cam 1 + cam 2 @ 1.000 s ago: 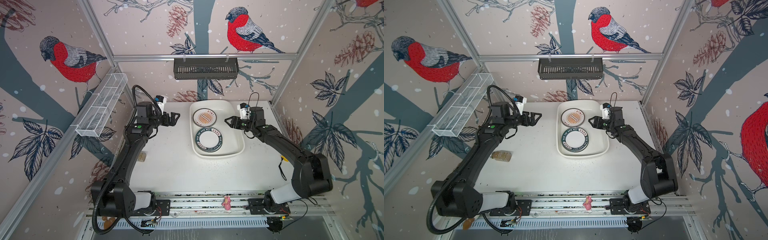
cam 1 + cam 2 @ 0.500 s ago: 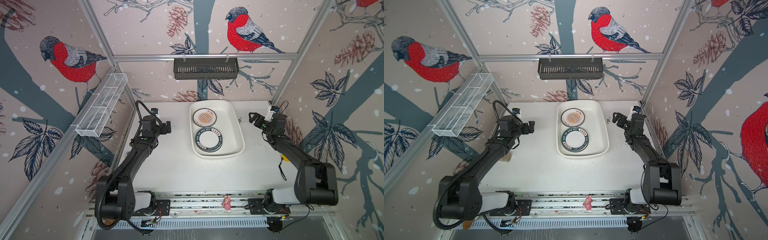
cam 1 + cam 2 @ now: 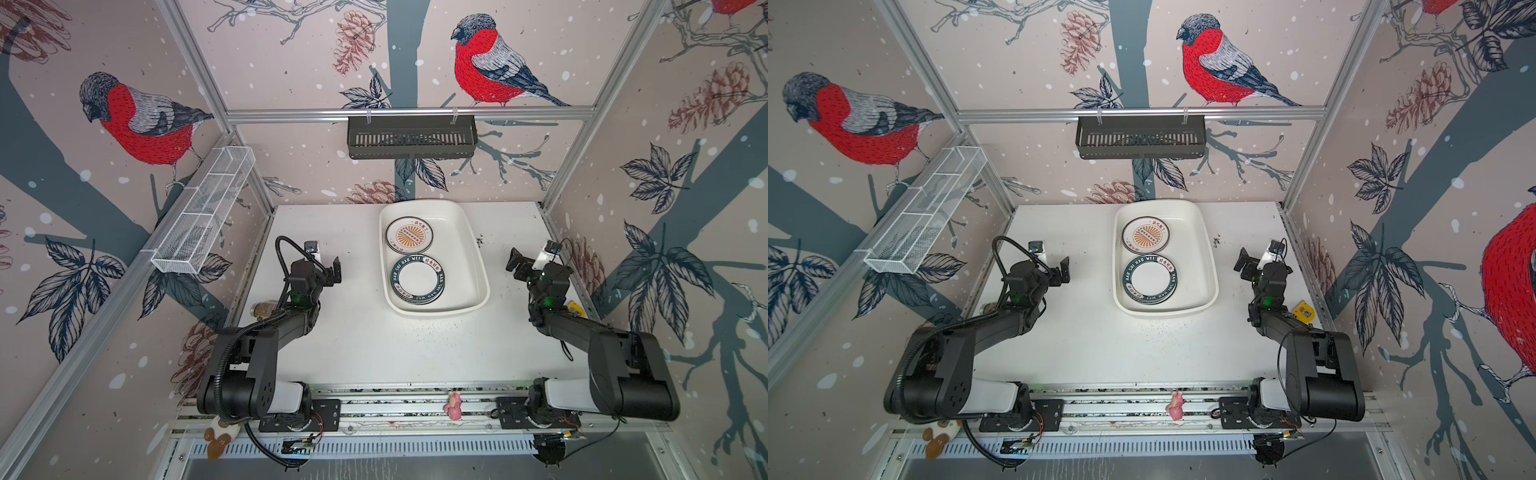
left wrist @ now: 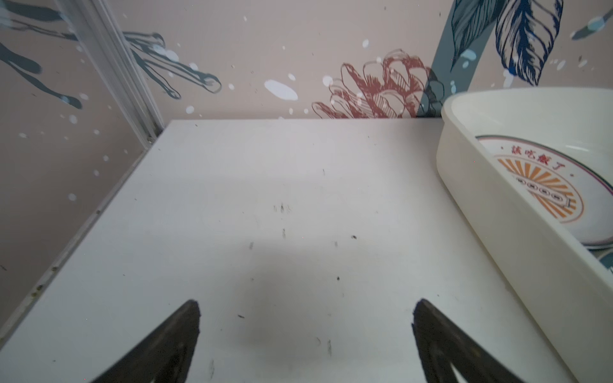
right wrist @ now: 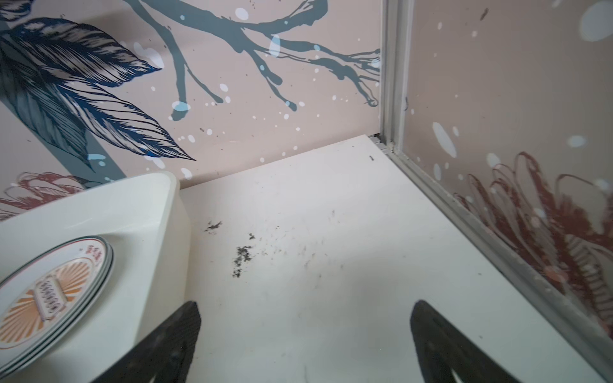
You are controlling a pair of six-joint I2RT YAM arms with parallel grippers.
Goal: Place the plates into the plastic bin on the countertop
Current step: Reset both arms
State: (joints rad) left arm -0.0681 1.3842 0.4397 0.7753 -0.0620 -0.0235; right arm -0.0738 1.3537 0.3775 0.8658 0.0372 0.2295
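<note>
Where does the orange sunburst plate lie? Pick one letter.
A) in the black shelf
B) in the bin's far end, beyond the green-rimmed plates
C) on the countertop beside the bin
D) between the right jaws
B: the orange sunburst plate lies inside the plastic bin, at its far end, with the green-rimmed plates at the nearer end.

Black slatted shelf (image 3: pixel 411 142) on back rail, white wire basket (image 3: pixel 203 216) at side, pink figurine (image 3: pixel 453 409) at front
</note>
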